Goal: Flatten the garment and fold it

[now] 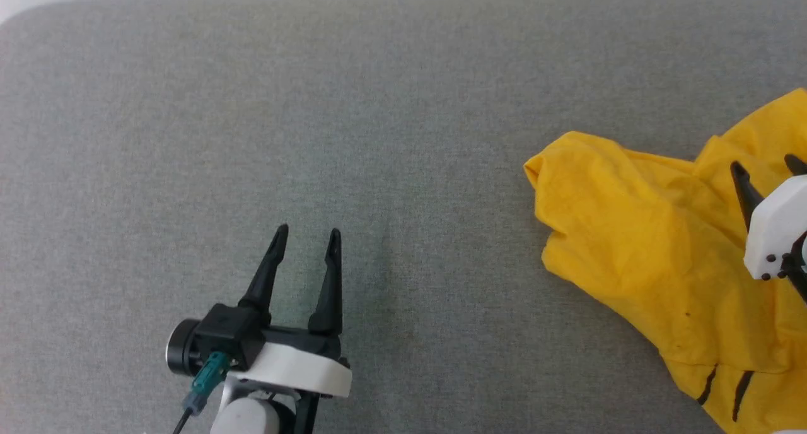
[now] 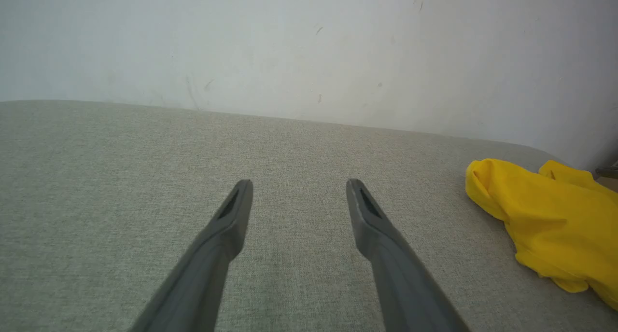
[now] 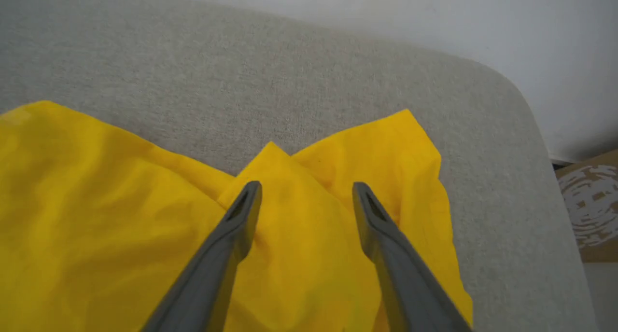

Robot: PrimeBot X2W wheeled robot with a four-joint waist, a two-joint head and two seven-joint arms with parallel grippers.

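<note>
The left hand (image 1: 308, 229) is open, its 2 dark fingers spread apart with nothing between them, above bare grey fabric of the table (image 1: 315, 106). The garment (image 1: 618, 245) lies well off to this hand's right side, not touching it. In the left wrist view the hand (image 2: 299, 183) points toward the pale wall (image 2: 289, 42) beyond the table's far edge, and the garment (image 2: 545, 216) sits crumpled to the right of the fingers.

The right hand (image 1: 764, 163) is also open and is over the garment. In the right wrist view its 2 fingers (image 3: 307, 186) straddle a raised fold of yellow cloth, without pinching it; whether the tips touch the cloth I cannot tell. The garment (image 3: 96, 201) spreads mostly to the left of and beneath this hand, bunched and wrinkled, with 2 pointed flaps ahead of the fingertips. 2 thin black line marks (image 1: 725, 387) show on the cloth nearer the robot than the hand. Right of this hand, past the table's rounded corner, stands a cardboard box (image 3: 589, 206).
</note>
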